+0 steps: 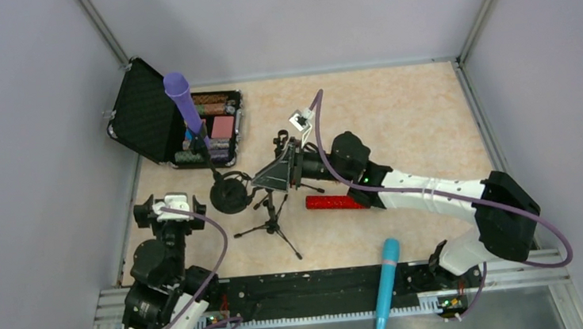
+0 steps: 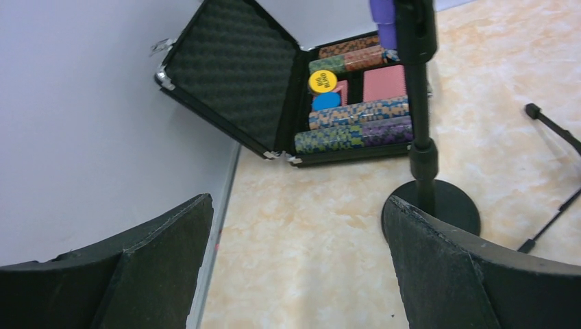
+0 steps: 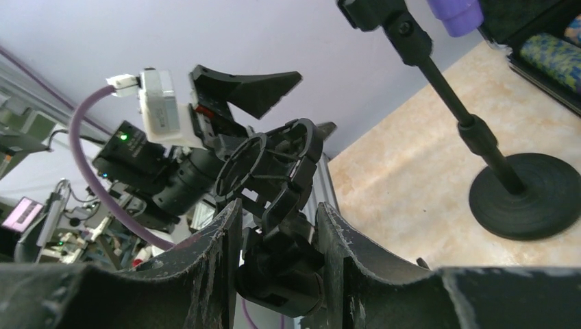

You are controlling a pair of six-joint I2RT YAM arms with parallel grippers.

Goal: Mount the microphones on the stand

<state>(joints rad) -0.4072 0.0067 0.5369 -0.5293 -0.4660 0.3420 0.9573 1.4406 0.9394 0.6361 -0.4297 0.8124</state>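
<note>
Your right gripper [image 3: 277, 226] is clenched on the black clip holder [image 3: 270, 164] at the top of the tripod stand [image 1: 273, 218]. In the right wrist view, both fingers [image 3: 205, 274] press against the holder's lower body and its ring-shaped cradle stands just above them, holding no microphone. The right arm reaches in over the table [image 1: 395, 115] from the tripod stand's right. The glittery red microphone [image 1: 335, 202] lies flat on the table just to the right of the tripod stand, partly under that arm, with its head end hidden. The cyan-blue microphone [image 1: 386, 283] lies well to the right of the tripod stand and nearer to you, across the black rail [image 1: 299, 291] at the table's near edge. The purple microphone [image 1: 182, 101] is already seated on the round-base stand [image 1: 231, 195], which stands just to the left of the tripod stand. It tilts up and away toward the open case [image 1: 144, 110] of poker chips [image 2: 353, 133] farther back on that side. Your left gripper [image 2: 296, 202] hangs further left of the tripod stand, beyond the round base, with its jaws released wide and nothing between them.
</note>
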